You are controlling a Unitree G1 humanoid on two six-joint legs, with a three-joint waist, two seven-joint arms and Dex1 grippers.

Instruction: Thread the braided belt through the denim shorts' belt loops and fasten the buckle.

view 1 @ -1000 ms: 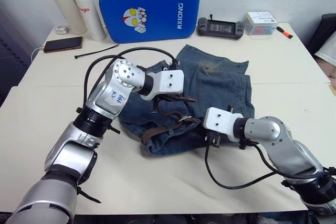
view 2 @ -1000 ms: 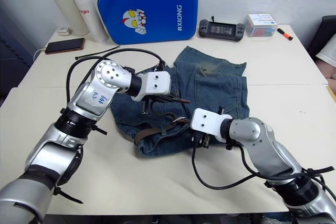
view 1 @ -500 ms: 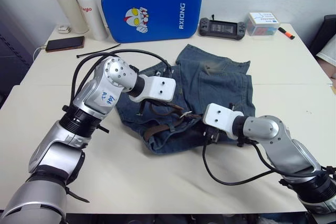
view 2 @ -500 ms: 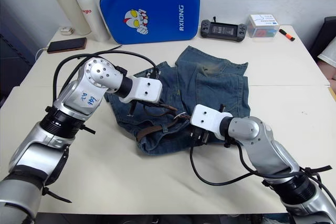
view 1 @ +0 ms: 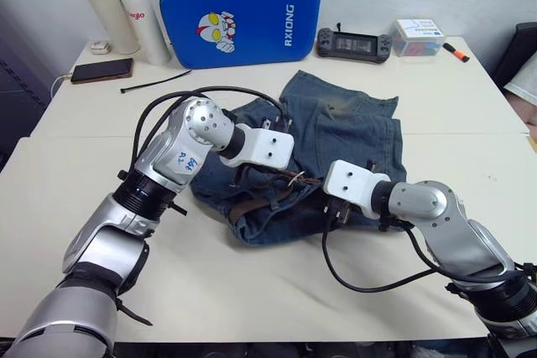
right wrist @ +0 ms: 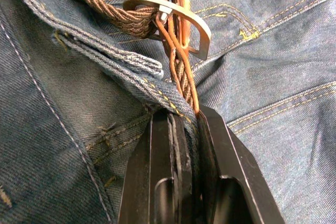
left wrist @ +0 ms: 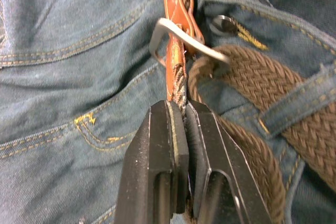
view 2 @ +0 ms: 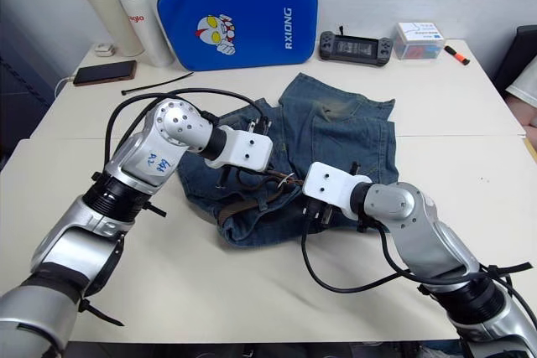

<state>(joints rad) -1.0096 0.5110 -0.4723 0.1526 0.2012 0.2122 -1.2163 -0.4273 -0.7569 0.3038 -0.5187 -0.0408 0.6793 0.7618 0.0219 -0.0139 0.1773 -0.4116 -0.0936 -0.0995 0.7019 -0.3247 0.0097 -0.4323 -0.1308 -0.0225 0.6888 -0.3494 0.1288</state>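
Left wrist view, left tool (left wrist: 178, 124) pinching braided belt (left wrist: 262, 85)

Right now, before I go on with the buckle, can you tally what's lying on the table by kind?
Clothing: 2 – denim shorts, braided belt with buckle
Bottles: 2 –
Cases and boxes: 2 – blue case, small box
Electronics: 2 – phone, game handheld
Small items: 3 – cable tie, orange marker, small white charger
Total: 11
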